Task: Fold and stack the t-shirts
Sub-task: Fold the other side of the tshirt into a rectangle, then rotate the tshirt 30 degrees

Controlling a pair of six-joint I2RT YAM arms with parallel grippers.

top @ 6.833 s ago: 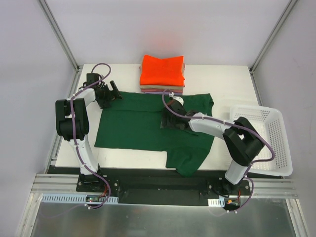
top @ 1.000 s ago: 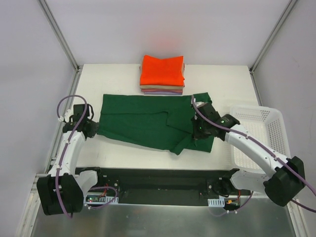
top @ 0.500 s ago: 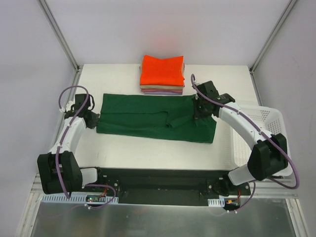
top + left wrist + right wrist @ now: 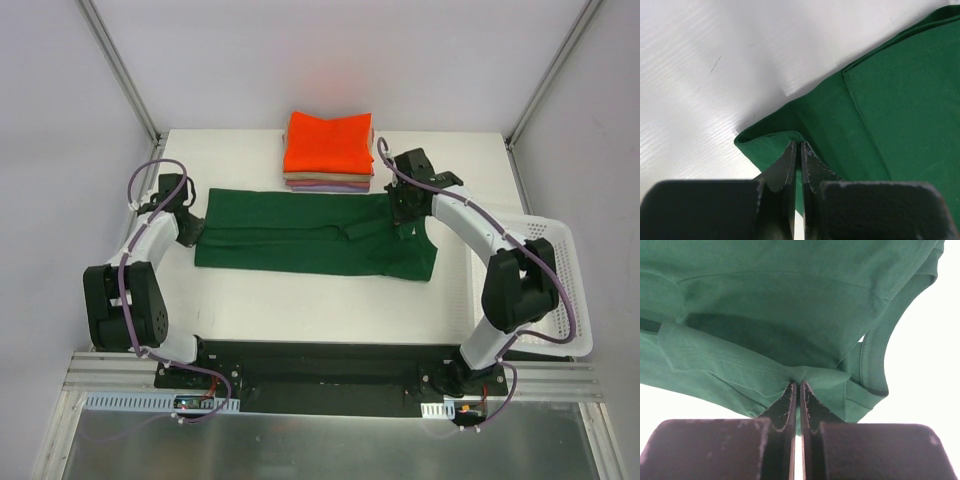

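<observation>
A dark green t-shirt point(image 4: 310, 240) lies folded into a long band across the middle of the white table point(image 4: 300, 300). My left gripper point(image 4: 190, 228) is shut on the band's left end; in the left wrist view the fabric point(image 4: 880, 100) bunches at the fingertips point(image 4: 800, 145). My right gripper point(image 4: 405, 207) is shut on the shirt's far right corner, and the right wrist view shows cloth point(image 4: 790, 305) pinched at the tips point(image 4: 799, 384) beside the collar. Behind the band sits a stack of folded t-shirts, orange point(image 4: 329, 142) on top, with tan and lilac edges point(image 4: 325, 183) under it.
A white mesh basket point(image 4: 540, 270) stands at the table's right edge, just beyond the right arm. Grey frame posts point(image 4: 120, 75) rise at the back corners. The black base rail point(image 4: 320, 370) runs along the near edge.
Both grippers have carried the near edge of the green shirt away from me, folding it into a narrower band. The right gripper went from over the middle of the shirt to the far right corner.
</observation>
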